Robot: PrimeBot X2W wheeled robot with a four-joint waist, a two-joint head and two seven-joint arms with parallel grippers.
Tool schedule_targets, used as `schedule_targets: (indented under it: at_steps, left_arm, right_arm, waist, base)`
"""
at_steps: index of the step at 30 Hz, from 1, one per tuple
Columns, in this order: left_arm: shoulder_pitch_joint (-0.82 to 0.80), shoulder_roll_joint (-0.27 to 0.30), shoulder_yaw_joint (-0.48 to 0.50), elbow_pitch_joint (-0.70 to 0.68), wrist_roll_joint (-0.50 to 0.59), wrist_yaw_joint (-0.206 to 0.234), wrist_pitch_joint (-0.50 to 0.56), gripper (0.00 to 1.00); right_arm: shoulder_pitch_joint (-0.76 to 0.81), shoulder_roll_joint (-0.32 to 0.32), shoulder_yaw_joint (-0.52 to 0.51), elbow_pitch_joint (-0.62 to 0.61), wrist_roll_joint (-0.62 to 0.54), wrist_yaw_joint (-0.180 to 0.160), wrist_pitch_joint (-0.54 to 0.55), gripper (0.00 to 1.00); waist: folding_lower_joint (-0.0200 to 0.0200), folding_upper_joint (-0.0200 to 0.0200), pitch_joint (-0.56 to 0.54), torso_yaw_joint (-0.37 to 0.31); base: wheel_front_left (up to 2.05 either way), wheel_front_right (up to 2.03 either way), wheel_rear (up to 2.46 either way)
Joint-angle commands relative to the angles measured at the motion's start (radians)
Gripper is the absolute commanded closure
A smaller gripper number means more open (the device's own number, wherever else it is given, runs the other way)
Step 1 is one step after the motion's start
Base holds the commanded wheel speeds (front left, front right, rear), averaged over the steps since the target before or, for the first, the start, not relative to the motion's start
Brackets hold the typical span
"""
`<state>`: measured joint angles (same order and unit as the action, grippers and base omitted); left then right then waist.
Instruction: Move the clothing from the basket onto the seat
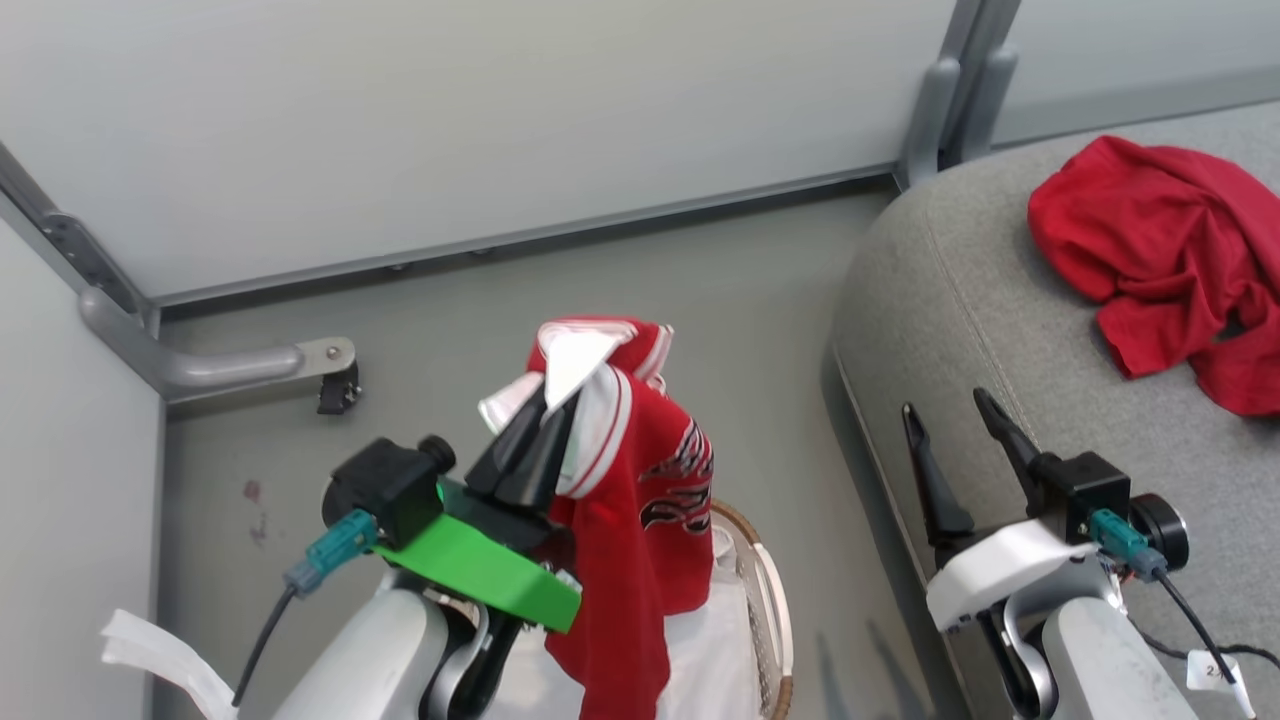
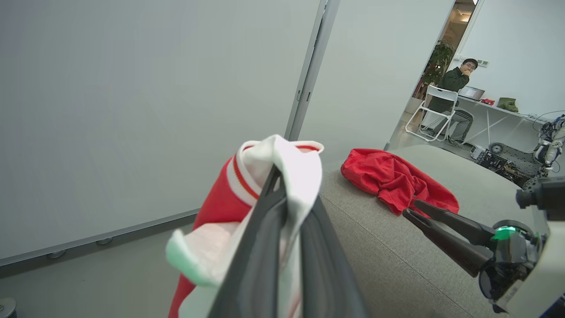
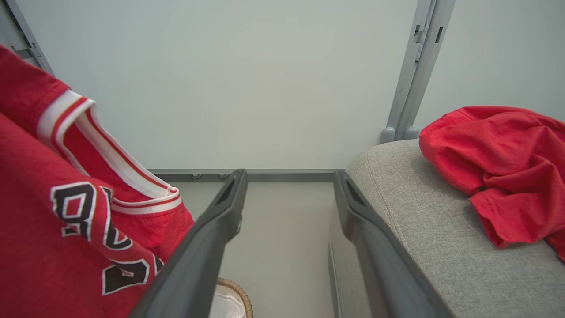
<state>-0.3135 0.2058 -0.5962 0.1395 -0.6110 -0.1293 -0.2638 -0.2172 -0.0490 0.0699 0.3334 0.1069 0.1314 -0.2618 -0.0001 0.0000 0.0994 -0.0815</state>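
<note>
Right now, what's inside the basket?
A white cloth shows inside the basket. The hanging jersey covers the rest, so anything beneath it is hidden.

Red jersey (image 1: 640, 500) with white striped trim; plain red shirt (image 1: 1170, 250); grey seat (image 1: 960, 300).

Left gripper (image 1: 548, 412), 7 o'clock, fingers pinched on jersey (image 1: 630, 450); right gripper (image 1: 945, 403), 4 o'clock, fingers parted
</note>
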Motion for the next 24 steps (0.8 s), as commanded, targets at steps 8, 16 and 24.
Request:
schedule_targets:
  at_steps: [8,16,24]
  left_arm:
    - [-0.089,-0.003,0.041,-0.095,0.039,-0.002,-0.001,1.0]
    - [-0.121,-0.011,0.057,-0.1,0.042,-0.002,-0.001,1.0]
    - [-0.101,-0.021,0.064,-0.092,0.036,-0.002,-0.001,1.0]
  right_arm:
    - [0.063,-0.004,0.017,0.015,0.008,-0.001,-0.005,0.0]
    - [0.059,-0.01,0.106,0.019,-0.006,-0.001,-0.005,0.0]
    - [0.002,-0.049,0.382,-0.073,0.083,-0.001,-0.005,0.0]
  waist:
    - [0.0001,0.0,-0.066,0.026]
    - [0.0001,0.0,-0.072,0.029]
    - [0.0001,0.0,-0.061,0.034]
  base:
    - [0.0,0.0,0.0]
    - [0.0,0.0,0.0]
    - [0.0,0.0,0.0]
